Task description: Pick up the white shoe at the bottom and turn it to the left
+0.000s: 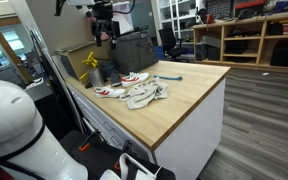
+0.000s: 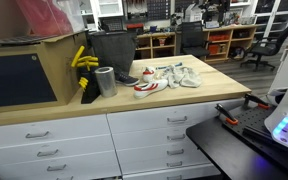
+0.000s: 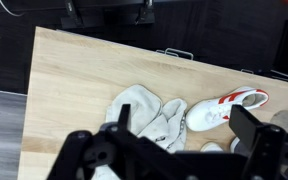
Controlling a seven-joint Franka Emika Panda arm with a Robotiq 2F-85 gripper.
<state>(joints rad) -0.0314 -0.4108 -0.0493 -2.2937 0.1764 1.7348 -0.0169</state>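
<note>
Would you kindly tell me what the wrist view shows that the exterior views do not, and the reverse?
Only the wrist view shows the gripper close up, jaws spread apart. Only the exterior views show the yellow object and the black bin. Both share the wooden tabletop, the white cloth and a red-striped white shoe.

Light wooden bench (image 2: 134, 103), seen in an exterior view: a metal can (image 2: 105, 81) stands at left, a pair of white shoes (image 2: 147, 84) with red stripes lies just right of it, and a crumpled white cloth (image 2: 180, 76) sits right of the shoes. A yellow object (image 2: 84, 62) and a black bin (image 2: 112, 50) stand farther back. In the wrist view, the cloth lies against one shoe.
</note>
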